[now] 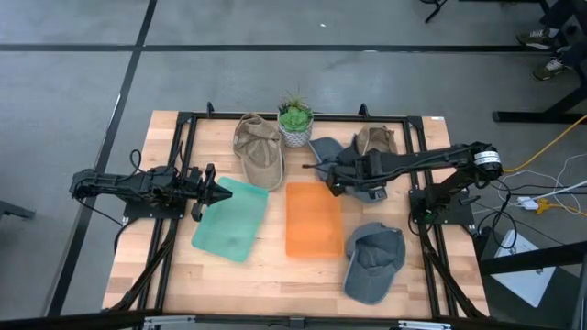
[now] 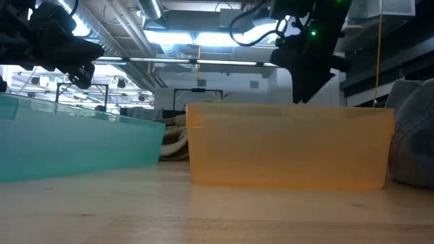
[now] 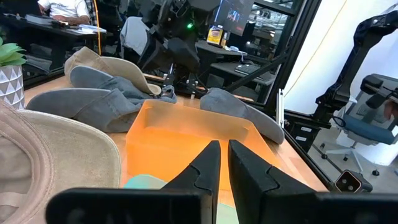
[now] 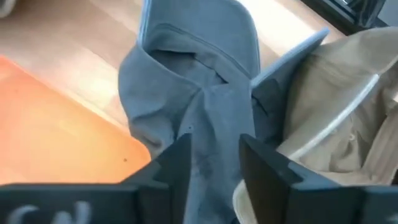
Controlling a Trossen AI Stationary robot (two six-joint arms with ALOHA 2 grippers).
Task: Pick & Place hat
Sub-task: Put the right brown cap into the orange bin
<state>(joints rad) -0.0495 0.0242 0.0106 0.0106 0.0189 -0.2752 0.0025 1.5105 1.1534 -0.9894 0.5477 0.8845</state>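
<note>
A grey cap [image 1: 323, 151] lies crumpled at the table's far middle, overlapping a tan cap [image 1: 376, 140]. My right gripper [image 1: 332, 181] hovers at it, open, slanting down from the right. In the right wrist view a ridge of the grey cap [image 4: 199, 93] runs between the two fingers. A second grey cap [image 1: 374, 261] rests crown up near the right front corner. A tan hat [image 1: 259, 148] lies by the plant. My left gripper [image 1: 223, 193] is shut and waits over the teal bin's [image 1: 229, 220] left rim. My right gripper stands open with one finger [image 4: 171, 165] on each side of a creased fold of the grey cap [image 4: 208, 143], coming from the right and slanting down. I cannot tell whether the fingers touch the cloth. The cap lies on the table and on the tan cap.
An orange bin [image 1: 313, 220] sits at the middle, beside the teal bin. A potted plant [image 1: 295, 122] stands at the far edge between the hats. A black frame runs around the tabletop. Bare wood shows along the near edge.
</note>
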